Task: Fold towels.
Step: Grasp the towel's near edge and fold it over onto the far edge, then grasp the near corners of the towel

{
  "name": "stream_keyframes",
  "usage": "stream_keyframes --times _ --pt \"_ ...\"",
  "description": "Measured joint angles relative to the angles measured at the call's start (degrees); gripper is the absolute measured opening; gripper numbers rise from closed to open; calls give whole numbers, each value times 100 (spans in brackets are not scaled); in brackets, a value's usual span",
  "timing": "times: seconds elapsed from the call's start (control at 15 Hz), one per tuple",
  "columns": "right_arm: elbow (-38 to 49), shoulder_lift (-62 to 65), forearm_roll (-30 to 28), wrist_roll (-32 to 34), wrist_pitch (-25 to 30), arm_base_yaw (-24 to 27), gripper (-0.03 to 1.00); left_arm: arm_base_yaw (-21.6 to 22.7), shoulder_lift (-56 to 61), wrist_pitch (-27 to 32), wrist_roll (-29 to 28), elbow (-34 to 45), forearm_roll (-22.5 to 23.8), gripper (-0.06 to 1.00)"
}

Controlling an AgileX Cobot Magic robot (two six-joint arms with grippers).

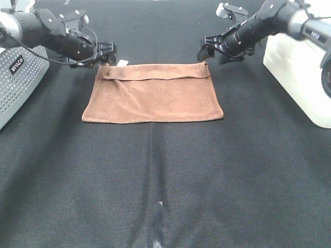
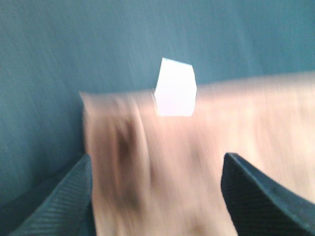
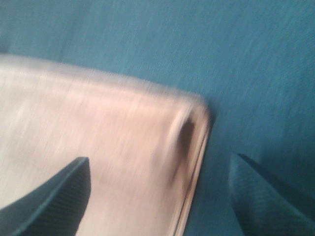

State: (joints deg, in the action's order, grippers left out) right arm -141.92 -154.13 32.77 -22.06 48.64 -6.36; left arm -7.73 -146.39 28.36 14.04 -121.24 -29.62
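Note:
The reddish-brown towel (image 1: 152, 94) lies flat on the black table cloth, folded over so that a stitched edge runs just below its far edge. A small white tag (image 1: 122, 63) sticks out at its far left corner, and the left wrist view shows the same tag (image 2: 174, 93). My left gripper (image 1: 106, 53) hovers at the far left corner, open, with the blurred towel (image 2: 162, 167) between its spread fingers (image 2: 258, 196). At the far right corner my right gripper (image 1: 208, 51) is open too, above the towel's corner (image 3: 123, 147), and neither gripper holds anything.
A grey perforated unit (image 1: 15, 77) stands at the left edge and a white box (image 1: 297, 72) at the right edge. The black cloth (image 1: 155, 181) has a lengthwise crease running toward the near edge.

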Motion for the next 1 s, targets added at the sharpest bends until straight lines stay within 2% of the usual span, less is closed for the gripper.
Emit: stream_keyframes --times 0.27,0.33,0.4,0.53,0.73,0.87,1.0 --pt "-11 172 -126 395 1381 0 73 178 172 1473 -264 0 97 70" --pt "-11 172 -143 647 1851 0 73 195 218 1971 -653 0 189 70" --pt "-11 172 -155 814 2017 0 73 195 275 2240 -980 0 298 70" --pt "-11 183 -166 1100 2057 0 73 195 464 2659 -1404 -6 521 70" --pt "229 401 -269 1341 2057 0 73 195 670 3163 -1553 160 647 70" --pt "539 636 -413 1346 2057 0 73 195 762 3174 -1553 424 647 70" --pt "1541 1134 -596 1186 2057 0 73 195 1226 2750 -1553 1570 682 70"
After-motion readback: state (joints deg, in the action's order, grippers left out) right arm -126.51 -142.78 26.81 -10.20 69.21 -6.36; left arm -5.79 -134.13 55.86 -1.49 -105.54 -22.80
